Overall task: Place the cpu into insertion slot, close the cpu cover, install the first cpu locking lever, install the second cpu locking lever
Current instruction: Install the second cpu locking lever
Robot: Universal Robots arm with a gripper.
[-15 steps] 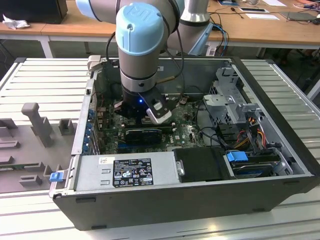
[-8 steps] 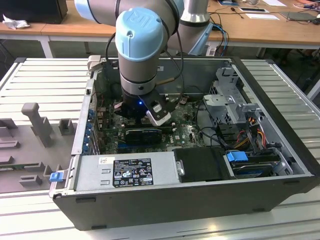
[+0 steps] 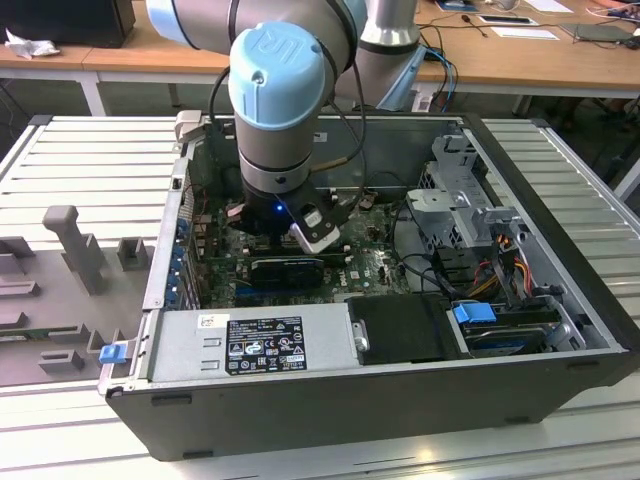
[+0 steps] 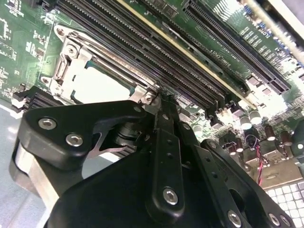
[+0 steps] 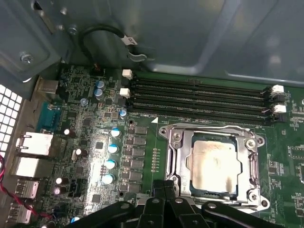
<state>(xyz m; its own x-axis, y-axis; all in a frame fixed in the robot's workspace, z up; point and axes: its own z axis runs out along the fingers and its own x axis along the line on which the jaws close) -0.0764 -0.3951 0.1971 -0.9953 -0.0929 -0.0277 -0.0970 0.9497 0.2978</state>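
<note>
The cpu (image 5: 213, 164), a pale silver-beige square with smudged marks, sits in the insertion slot (image 5: 186, 161) with the cpu cover (image 5: 251, 164) shut around it (silvery frame, centre cut out), while the gripper (image 5: 164, 187) rests empty, fingers together, at the socket's edge.

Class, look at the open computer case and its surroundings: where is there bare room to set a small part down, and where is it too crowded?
Free: the ribbed metal table at the exterior view's left of the case. Crowded: the motherboard around the cpu, with the gripper close above it.
</note>
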